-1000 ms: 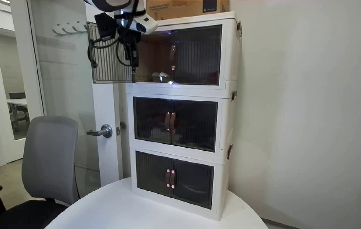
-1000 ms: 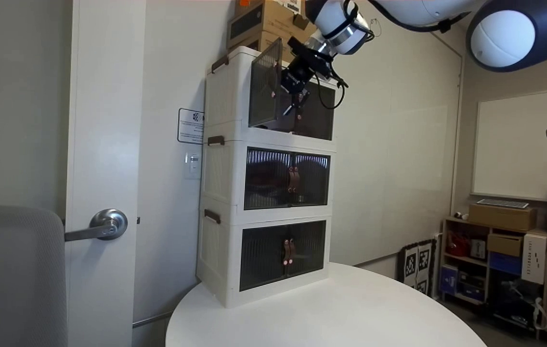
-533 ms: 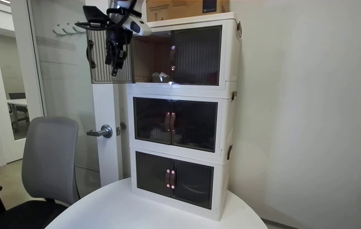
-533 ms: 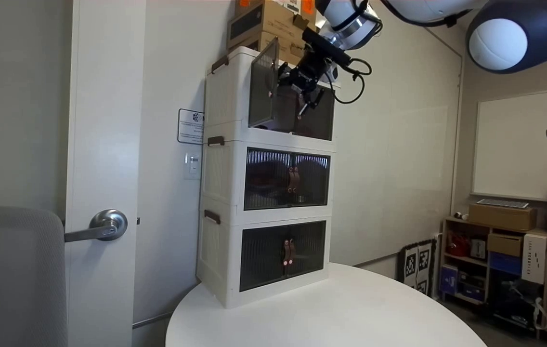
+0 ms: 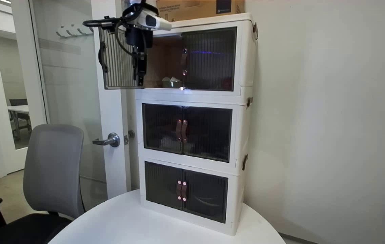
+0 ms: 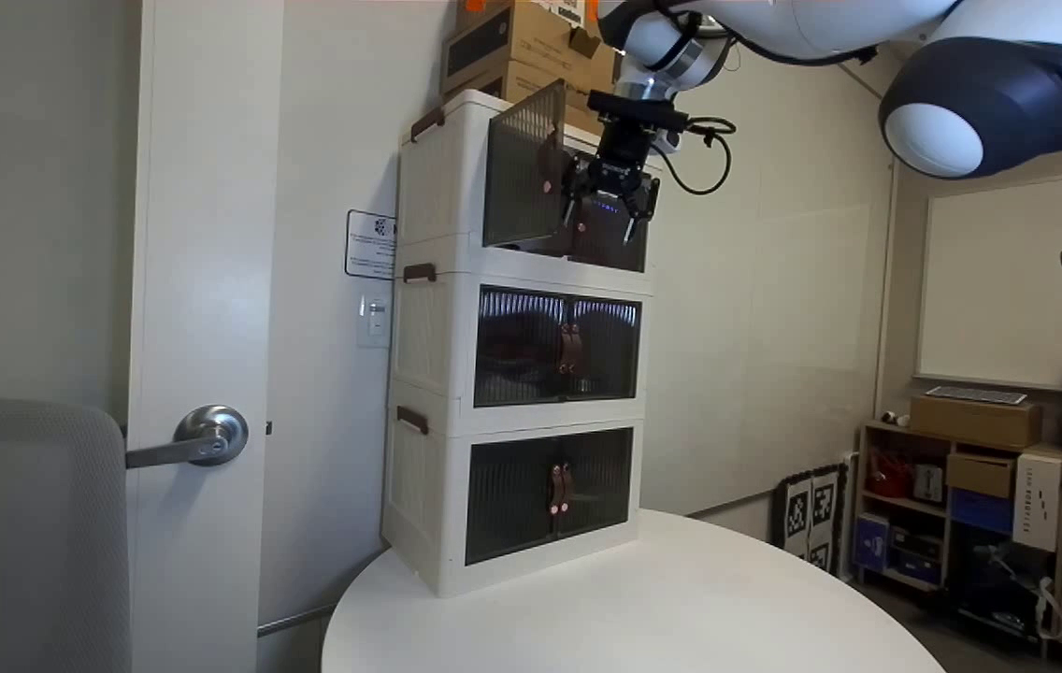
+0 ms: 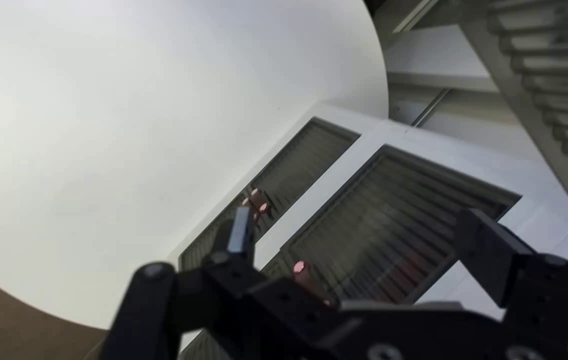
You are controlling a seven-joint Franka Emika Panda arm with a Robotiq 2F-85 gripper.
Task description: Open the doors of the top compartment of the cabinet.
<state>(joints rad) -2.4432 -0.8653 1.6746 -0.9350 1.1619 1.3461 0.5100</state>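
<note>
Jutting from boxy top compartment (image 5: 247, 61): smoky ribbed door (image 6: 518, 173)

A grey office chair (image 5: 53, 166) stands beside your round white surface (image 5: 165, 223), near a white-framed room door (image 6: 199, 234) with a metal lever handle (image 6: 221, 435). You also see pale walls (image 5: 331, 118), a tan floor (image 5: 9, 189) and, in an exterior view, a whiteboard (image 6: 1026, 280) mounted near wood-toned shelves (image 6: 905, 506) holding boxes (image 6: 975, 422).

Soft room light; surface (image 7: 104, 130) bright. Pale glare streaks middle doors (image 6: 545, 346). Wall (image 5: 331, 118) darkens toward lower right. Wrist view: pincer (image 7: 356, 225) dark, blurred.
</note>
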